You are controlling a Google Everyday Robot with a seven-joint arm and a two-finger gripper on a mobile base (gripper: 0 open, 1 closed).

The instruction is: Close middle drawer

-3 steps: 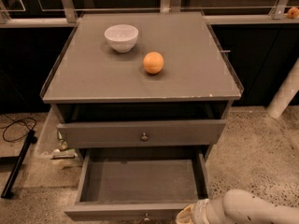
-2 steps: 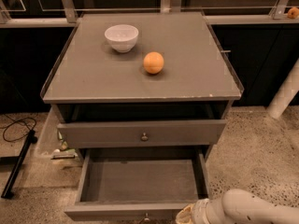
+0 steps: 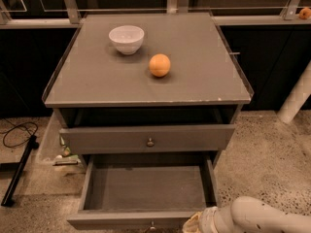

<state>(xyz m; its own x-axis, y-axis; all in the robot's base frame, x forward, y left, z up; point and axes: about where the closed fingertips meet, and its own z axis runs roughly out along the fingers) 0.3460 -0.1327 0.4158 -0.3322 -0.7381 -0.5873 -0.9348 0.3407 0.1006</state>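
The middle drawer (image 3: 146,188) is the grey drawer pulled far out of the cabinet, its deep tray empty. Its front panel (image 3: 126,220) runs along the bottom edge of the view, and its small round knob (image 3: 152,225) just shows there. My gripper (image 3: 194,224) is at the bottom edge, against the right part of that front panel. The white arm (image 3: 262,217) comes in from the lower right. The gripper is mostly cut off by the frame edge.
Above it, a shorter grey drawer front (image 3: 146,139) with a round knob (image 3: 150,141) stands slightly out. On the cabinet top (image 3: 204,76) sit a white bowl (image 3: 126,38) and an orange (image 3: 160,65). A black cable (image 3: 17,132) and a rod (image 3: 19,171) lie on the floor at left.
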